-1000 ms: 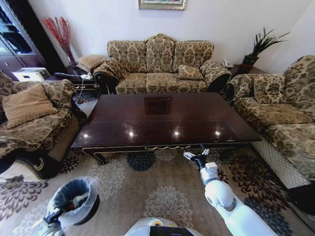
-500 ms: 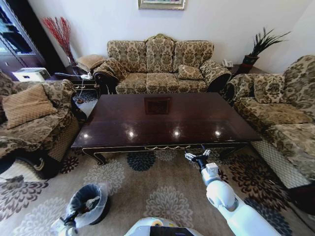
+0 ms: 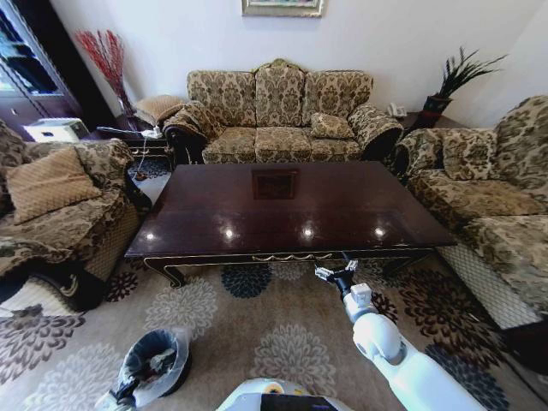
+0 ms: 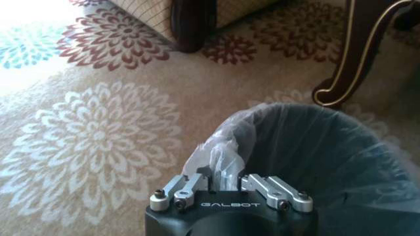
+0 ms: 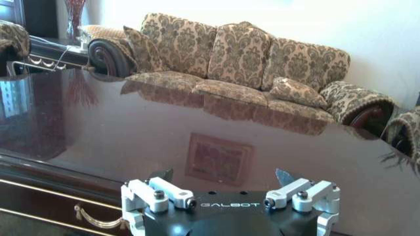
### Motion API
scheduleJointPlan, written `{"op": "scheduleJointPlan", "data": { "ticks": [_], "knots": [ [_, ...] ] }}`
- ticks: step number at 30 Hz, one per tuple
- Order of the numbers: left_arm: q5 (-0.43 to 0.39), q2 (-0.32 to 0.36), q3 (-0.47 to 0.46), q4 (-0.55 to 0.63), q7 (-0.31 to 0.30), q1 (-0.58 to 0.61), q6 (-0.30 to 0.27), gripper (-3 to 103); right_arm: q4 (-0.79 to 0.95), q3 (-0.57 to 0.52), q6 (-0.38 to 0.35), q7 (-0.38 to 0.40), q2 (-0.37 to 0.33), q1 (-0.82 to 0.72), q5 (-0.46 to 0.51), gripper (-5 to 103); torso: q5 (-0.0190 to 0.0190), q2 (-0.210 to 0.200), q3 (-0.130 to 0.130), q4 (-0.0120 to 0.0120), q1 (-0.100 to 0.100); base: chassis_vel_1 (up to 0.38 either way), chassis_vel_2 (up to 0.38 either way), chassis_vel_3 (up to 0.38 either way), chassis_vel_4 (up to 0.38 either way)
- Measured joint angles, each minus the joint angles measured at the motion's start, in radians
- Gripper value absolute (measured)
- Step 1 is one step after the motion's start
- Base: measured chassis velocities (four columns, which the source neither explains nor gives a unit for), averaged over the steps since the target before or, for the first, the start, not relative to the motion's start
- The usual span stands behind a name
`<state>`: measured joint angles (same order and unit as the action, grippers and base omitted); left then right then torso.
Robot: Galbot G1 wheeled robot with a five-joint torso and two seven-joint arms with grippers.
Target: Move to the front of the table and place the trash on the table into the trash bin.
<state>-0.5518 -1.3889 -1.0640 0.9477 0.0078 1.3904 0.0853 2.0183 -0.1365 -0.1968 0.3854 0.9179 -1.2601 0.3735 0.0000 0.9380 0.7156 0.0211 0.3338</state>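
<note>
At the lower left of the head view, the small round dark trash bin lined with a pale translucent plastic bag stands on the flower-patterned carpet, well in front of the table. The left gripper sits at its rim with its fingers drawn close together on a fold of the bag, as the left wrist view shows. That grip is starting to loosen, probably to leave the bin standing there. Dark bits lie inside the bin, too small to name.

Ahead, the large dark glossy reddish-brown wooden tabletop with a carved gilt edge carries no litter that I can see, only reflections, so the clearing seems done.

To the right, the right gripper hangs just short of the table's front edge with its fingers spread and empty, probably ready to reach over the wood.

Compared with a second ago, the bin and left gripper sit lower and further toward the robot's centre. The right gripper has drifted slightly left. The table and the patterned beige sofas look unshifted.
</note>
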Motion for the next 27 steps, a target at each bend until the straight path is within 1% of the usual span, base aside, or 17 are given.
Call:
{"op": "scheduleJointPlan", "data": {
  "ticks": [3,6,7,8,9,10,12,15,16,18,19,20,22,23,24,26,27],
  "knots": [
    [-0.030,-0.012,-0.006,0.098,0.026,0.045,-0.030,39,0.000,-0.004,0.003,-0.001,0.003,0.000,0.000,100,0.0000,0.000,0.000,0.0002,0.000,0.000,0.000,0.000,0.000],
    [-0.034,-0.021,-0.012,0.145,0.032,0.064,-0.040,44,0.000,-0.005,0.004,-0.001,0.005,0.000,0.000,100,0.0001,0.000,0.000,0.0000,0.000,0.000,0.000,0.000,0.000],
    [-0.036,-0.029,-0.017,0.189,0.032,0.081,-0.049,55,-0.001,-0.006,0.005,-0.001,0.007,0.000,0.000,100,-0.0001,0.000,0.000,0.0001,0.000,0.000,0.000,0.000,0.000],
    [-0.043,-0.036,-0.020,0.239,0.032,0.098,-0.060,55,-0.001,-0.006,0.006,-0.002,0.007,0.000,0.000,100,-0.0003,0.000,0.000,0.0003,0.000,0.000,0.000,0.000,0.000],
    [-0.043,-0.036,-0.020,0.239,0.032,0.098,-0.060,55,-0.001,-0.006,0.006,-0.002,0.007,0.000,0.000,100,-0.0003,0.000,0.000,0.0003,0.000,0.000,0.000,0.000,0.000],
    [-0.065,-0.043,-0.028,0.328,0.029,0.125,-0.086,66,-0.001,-0.006,0.006,-0.002,0.007,0.000,0.000,100,-0.0003,0.000,0.000,0.0002,0.000,0.000,0.000,0.000,0.000],
    [-0.069,-0.044,-0.034,0.371,0.026,0.136,-0.093,66,-0.001,-0.006,0.006,-0.002,0.006,0.000,0.000,100,-0.0002,0.000,0.000,0.0003,0.000,0.000,0.000,0.000,0.000],
    [-0.039,-0.033,-0.077,0.535,0.004,0.157,-0.099,82,0.008,-0.005,0.002,0.002,0.002,0.002,0.002,100,0.0000,0.000,0.000,0.0000,0.000,0.000,0.000,0.000,0.000],
    [-0.039,-0.033,-0.077,0.535,0.004,0.157,-0.099,82,0.008,-0.005,0.002,0.002,0.002,0.002,0.002,100,0.0000,0.000,0.000,0.0000,0.000,0.000,0.000,0.000,0.000],
    [-0.038,-0.020,-0.105,0.640,-0.008,0.173,-0.102,93,0.021,-0.006,-0.013,0.014,0.002,0.003,0.010,100,0.0002,0.000,0.000,0.0000,0.000,0.000,0.000,0.000,0.000],
    [-0.038,-0.020,-0.105,0.640,-0.008,0.173,-0.102,93,0.021,-0.006,-0.013,0.014,0.002,0.003,0.010,100,0.0002,0.000,0.000,0.0000,0.000,0.000,0.000,0.000,0.000],
    [-0.043,-0.018,-0.114,0.679,-0.008,0.183,-0.106,97,0.024,-0.009,-0.014,0.015,0.002,0.003,0.011,100,0.0001,0.000,0.000,0.0001,0.000,0.000,0.000,0.000,0.000],
    [-0.082,-0.022,-0.130,0.865,-0.006,0.236,-0.136,100,0.041,-0.029,-0.023,0.019,0.005,0.001,0.023,100,0.0000,0.000,0.000,0.0003,0.000,0.000,0.000,0.000,0.000],
    [-0.082,-0.022,-0.130,0.865,-0.006,0.236,-0.136,100,0.041,-0.029,-0.023,0.019,0.005,0.001,0.023,100,0.0000,0.000,0.000,0.0003,0.000,0.000,0.000,0.000,0.000],
    [-0.113,-0.031,-0.132,0.981,-0.003,0.274,-0.154,100,0.070,-0.047,-0.043,0.030,0.010,-0.006,0.044,100,0.0009,0.000,0.000,0.0001,0.000,0.000,0.000,0.000,0.000],
    [-0.157,-0.050,-0.122,1.137,-0.001,0.332,-0.184,100,0.155,-0.069,-0.101,0.082,0.017,-0.017,0.105,100,0.0005,0.000,0.000,0.0002,0.000,0.000,0.000,0.000,0.000],
    [-0.157,-0.050,-0.122,1.137,-0.001,0.332,-0.184,100,0.155,-0.069,-0.101,0.082,0.017,-0.017,0.105,100,0.0005,0.000,0.000,0.0002,0.000,0.000,0.000,0.000,0.000]
  ]
}}
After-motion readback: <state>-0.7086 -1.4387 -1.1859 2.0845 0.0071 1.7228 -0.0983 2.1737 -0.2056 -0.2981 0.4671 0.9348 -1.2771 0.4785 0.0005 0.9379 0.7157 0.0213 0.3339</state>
